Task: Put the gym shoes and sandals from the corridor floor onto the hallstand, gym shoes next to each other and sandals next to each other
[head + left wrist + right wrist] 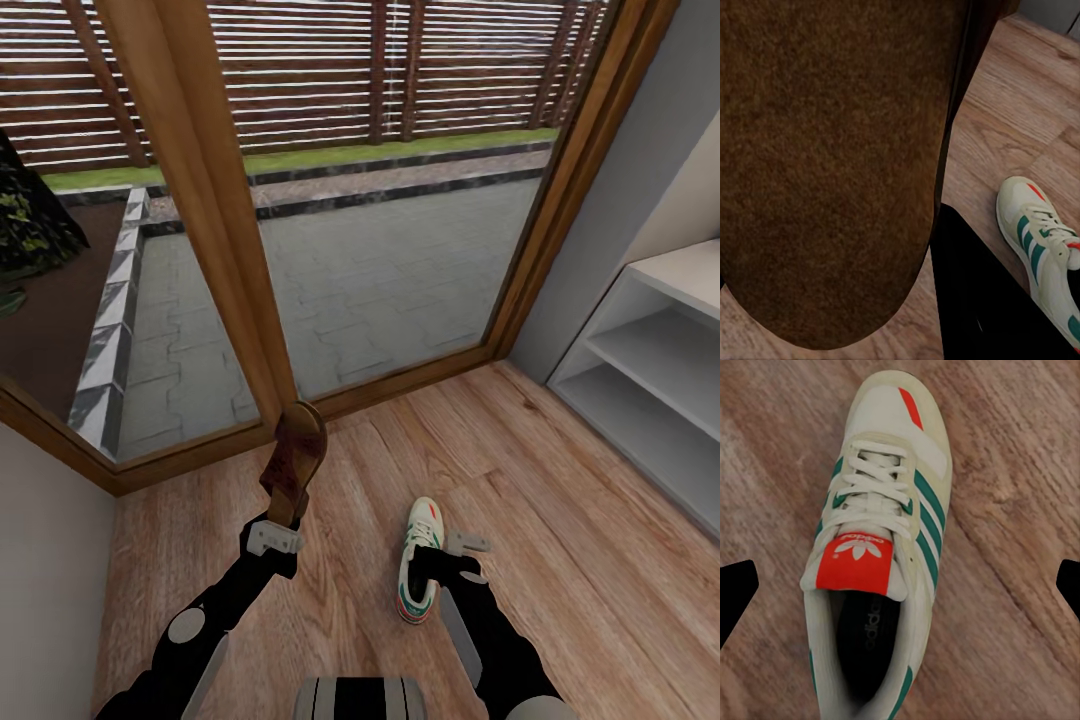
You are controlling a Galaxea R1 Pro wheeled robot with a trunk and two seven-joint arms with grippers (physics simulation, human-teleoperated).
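A gym shoe [421, 560] lies on the floor [560, 480] near the glass door [380, 260], toe toward the door, well apart from the rack [650, 370] at the right wall. The right pincer [462, 556] hangs directly over it, fingers [736, 592] spread wide to either side of the shoe's heel end and touching nothing; in the right wrist view the shoe [881, 547] sits between the two dark tips, tongue and opening below. The left pincer [275, 535] is clamped on a sandal [293, 460], held nearly upright with its sole facing the camera; in the left wrist view the sandal [832, 165] blocks most of the frame, with the shoe [1042, 247] beyond. The likely risk is a poor grip on the shoe: closing across the soft collar could let it twist or slip out on the lift, and a descent slightly off centre could push it along the floor instead of catching it. The sandal, gripped at one end only, may swing or slide loose as the base turns toward the rack. The right forearm reaches forward and down, wrist bent so the pincer points at the floor; the left forearm angles up and forward, lifting the sandal clear of the floor.
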